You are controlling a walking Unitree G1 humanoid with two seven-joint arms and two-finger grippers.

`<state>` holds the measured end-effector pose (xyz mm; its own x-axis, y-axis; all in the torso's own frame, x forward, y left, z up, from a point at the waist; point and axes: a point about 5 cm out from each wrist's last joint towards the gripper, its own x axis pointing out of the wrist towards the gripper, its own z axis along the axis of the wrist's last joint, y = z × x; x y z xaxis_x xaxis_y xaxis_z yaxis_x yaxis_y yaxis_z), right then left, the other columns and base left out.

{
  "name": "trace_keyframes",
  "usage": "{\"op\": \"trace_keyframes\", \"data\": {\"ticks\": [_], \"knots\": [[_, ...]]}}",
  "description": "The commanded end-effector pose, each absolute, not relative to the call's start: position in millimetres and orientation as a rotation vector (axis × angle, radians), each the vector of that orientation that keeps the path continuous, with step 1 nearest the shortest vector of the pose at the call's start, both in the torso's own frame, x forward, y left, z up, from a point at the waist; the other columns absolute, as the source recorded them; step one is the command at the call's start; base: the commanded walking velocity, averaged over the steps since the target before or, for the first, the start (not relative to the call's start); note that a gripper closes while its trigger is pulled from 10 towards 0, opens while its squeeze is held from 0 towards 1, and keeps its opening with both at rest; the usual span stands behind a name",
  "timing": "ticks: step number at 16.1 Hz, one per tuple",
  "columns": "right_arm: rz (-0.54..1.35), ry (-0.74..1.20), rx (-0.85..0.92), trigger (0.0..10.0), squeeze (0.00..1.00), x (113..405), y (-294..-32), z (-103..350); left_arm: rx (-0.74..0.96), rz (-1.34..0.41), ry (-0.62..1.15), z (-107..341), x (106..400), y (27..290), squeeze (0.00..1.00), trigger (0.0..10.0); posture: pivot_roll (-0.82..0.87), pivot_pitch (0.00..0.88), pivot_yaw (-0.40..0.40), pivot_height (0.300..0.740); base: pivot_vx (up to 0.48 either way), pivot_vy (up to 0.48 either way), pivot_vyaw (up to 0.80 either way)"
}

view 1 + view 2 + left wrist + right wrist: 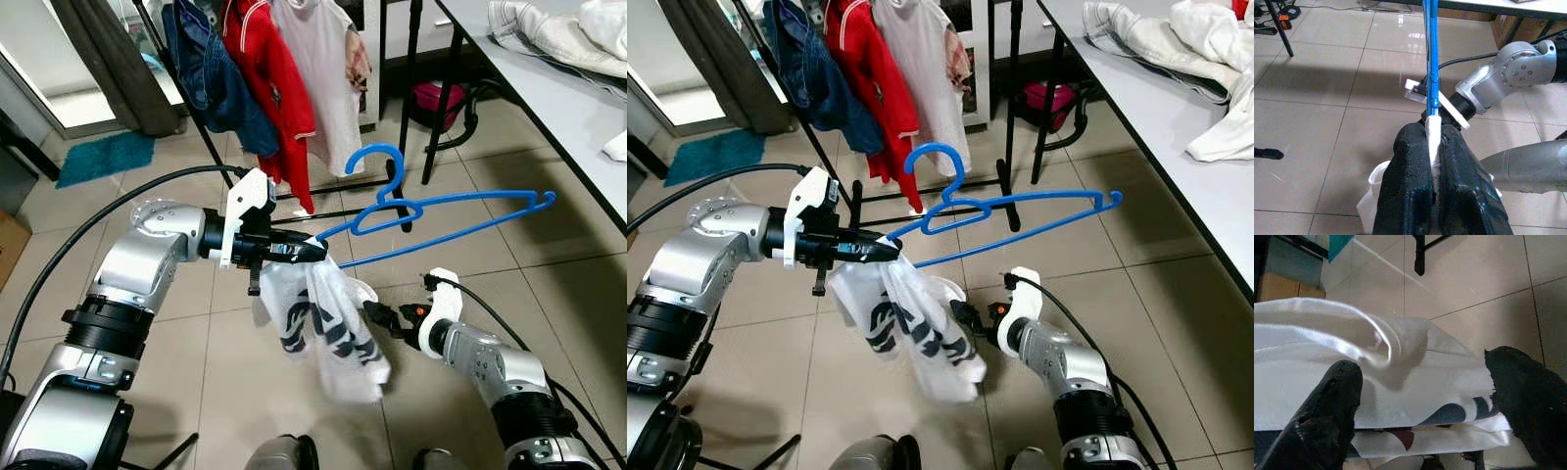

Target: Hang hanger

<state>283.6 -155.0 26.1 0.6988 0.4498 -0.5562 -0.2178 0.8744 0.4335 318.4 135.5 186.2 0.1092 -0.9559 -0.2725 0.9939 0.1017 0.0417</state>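
Both arms reach forward from the bottom of the head views, over a tiled floor (549, 294). Near the centre the left gripper (315, 251) is pinched tight on one end of the blue hanger (441, 211), with a fold of the white shirt (328, 328) caught between its fingers (1410, 186); the left wrist view shows the blue bar running straight out from between the closed black pads. From that grip the hanger sticks out toward 2 o'clock, roughly level, its hook (377, 162) pointing up near the middle of the scene. White cloth with dark printed marks hangs down from the gripped end as a loose bunch, off the floor. At 5 o'clock the right gripper (384, 318) sits just beside the lower right edge of the shirt, fingers spread wide; in the right wrist view the two fingers (1327, 406) stand apart with the shirt (1400, 382) lying between them, and I cannot tell if they touch it. At 12 o'clock a black rack (411, 108) carries a blue garment (211, 78), a red one (269, 69) and a pale one (323, 78). At 2 o'clock a grey table (558, 98) holds crumpled light laundry (558, 34). At 10 o'clock a teal mat (103, 157) lies on the floor.
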Motion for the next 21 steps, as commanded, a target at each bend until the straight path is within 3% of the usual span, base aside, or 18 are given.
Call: {"op": "trace_keyframes", "data": {"ticks": [1, 9, 13, 14, 16, 21], "knots": [[0.403, 0.69, 0.362, 3.9, 0.0, 287, -147, 28, 0.262, -1.456, 0.172, 195, 318, 138, 0.0, 0.0, 0.11, 0.124, 0.209, 0.74, 0.0, 0.0, 0.0], [0.426, 0.68, 0.373, 4.9, 0.0, 286, -138, 25, 0.258, -1.469, 0.172, 199, 318, 137, 0.0, 0.0, 0.12, 0.124, 0.217, 0.74, 0.0, 0.0, 0.0], [0.433, 0.678, 0.378, 4.7, 0.0, 286, -136, 23, 0.255, -1.478, 0.172, 200, 317, 137, 0.0, 0.0, 0.12, 0.124, 0.22, 0.74, 0.0, 0.0, 0.0], [0.436, 0.673, 0.382, 4.0, 0.0, 285, -136, 23, 0.255, -1.481, 0.172, 200, 317, 137, 0.0, 0.0, 0.12, 0.122, 0.222, 0.74, 0.0, 0.0, 0.0], [0.438, 0.667, 0.389, 0.1, 0.0, 285, -136, 23, 0.255, -1.487, 0.172, 201, 317, 136, 0.0, 0.0, 0.12, 0.116, 0.225, 0.74, 0.0, 0.0, 0.0], [0.444, 0.645, 0.415, 0.0, 0.0, 285, -136, 25, 0.257, -1.491, 0.173, 201, 317, 134, 0.0, 0.0, 0.11, 0.105, 0.227, 0.74, 0.0, 0.0, 0.0]]}}
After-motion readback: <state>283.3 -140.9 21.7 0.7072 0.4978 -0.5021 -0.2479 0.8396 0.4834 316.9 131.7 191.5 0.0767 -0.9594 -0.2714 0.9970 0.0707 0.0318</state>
